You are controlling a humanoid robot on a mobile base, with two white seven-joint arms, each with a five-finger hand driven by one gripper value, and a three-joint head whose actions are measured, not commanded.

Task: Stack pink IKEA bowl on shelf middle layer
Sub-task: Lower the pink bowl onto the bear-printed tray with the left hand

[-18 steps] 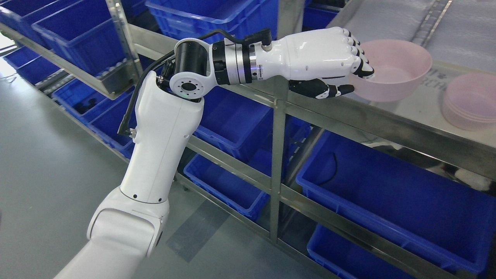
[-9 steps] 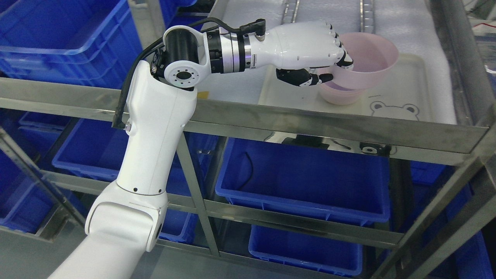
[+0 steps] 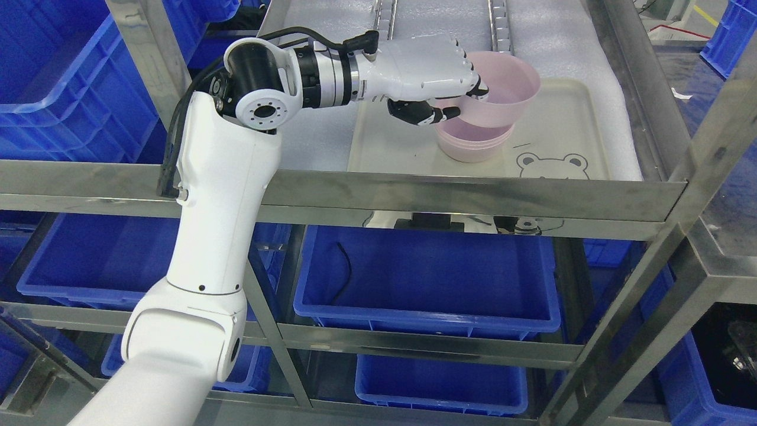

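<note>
On the far left I see blue bins (image 3: pixel 71 89) stacked behind the steel shelf frame (image 3: pixel 355 192), and my left arm rises from the lower left, elbow bent over the front rail. Following it rightward, the left hand (image 3: pixel 440 83) has its fingers curled over the near rim of the pink bowl (image 3: pixel 502 89), thumb underneath, so I judge it a firm pinch on the rim. The right arm is out of view.

That bowl hangs tilted just above the stack of pink bowls (image 3: pixel 473 145), which sits on the cream tray (image 3: pixel 568 118) with a bear print. Whether the held bowl's base already touches the stack, I cannot tell.

My worry: the bowl is canted and sits a little right of the stack, so if I let go now it may wedge crooked, slide off onto the tray, or push the stack sideways. The thumb under the rim could also catch between bowls as I lower.

A round bowl has no long axis to speak of; its mouth faces up, tipped toward the right and away from me.
</note>
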